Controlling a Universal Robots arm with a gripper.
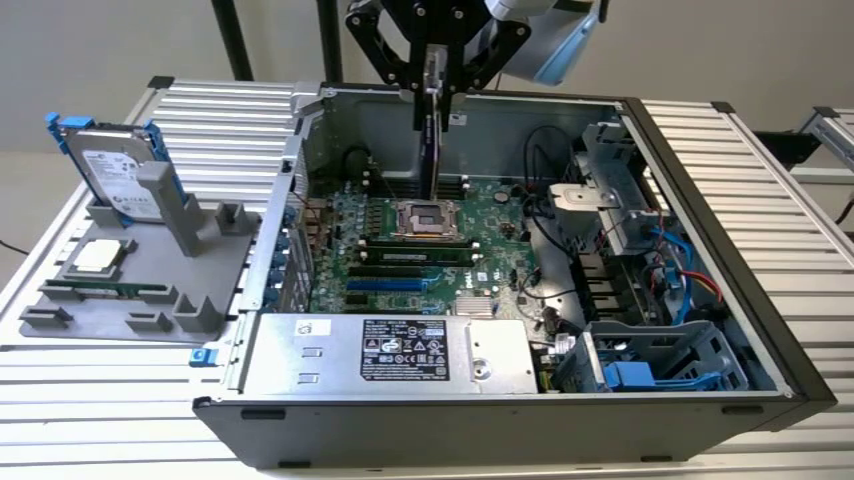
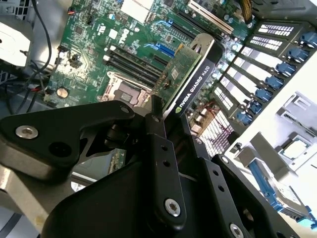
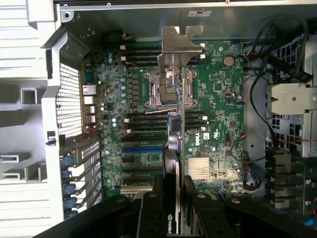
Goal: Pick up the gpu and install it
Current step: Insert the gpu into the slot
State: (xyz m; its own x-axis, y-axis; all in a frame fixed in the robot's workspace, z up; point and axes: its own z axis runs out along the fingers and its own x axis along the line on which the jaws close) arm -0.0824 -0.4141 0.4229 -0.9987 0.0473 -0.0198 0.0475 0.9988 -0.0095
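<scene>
The gpu (image 1: 430, 140) hangs edge-on, upright, over the open computer case. My gripper (image 1: 434, 90) is shut on its upper end. In the second wrist view the gpu (image 2: 190, 79) shows its green board, black cooler and silver rounded end pointing down at the motherboard (image 2: 99, 34), with my gripper (image 2: 166, 116) clamped on the near end. In the first wrist view the gpu (image 3: 182, 109) appears as a thin edge with its bracket farthest from my gripper (image 3: 173, 186). It hovers above the processor socket area of the motherboard (image 3: 218, 89), apart from the slots.
The case (image 1: 747, 250) lies open on a slatted table. A silver power supply (image 1: 387, 350) sits along its front and a drive cage (image 1: 654, 360) with cables at the exterior view's right. Blue expansion slots (image 3: 141, 148) lie near the rear vents. A grey fixture (image 1: 134, 300) holds a hard drive (image 1: 114, 170).
</scene>
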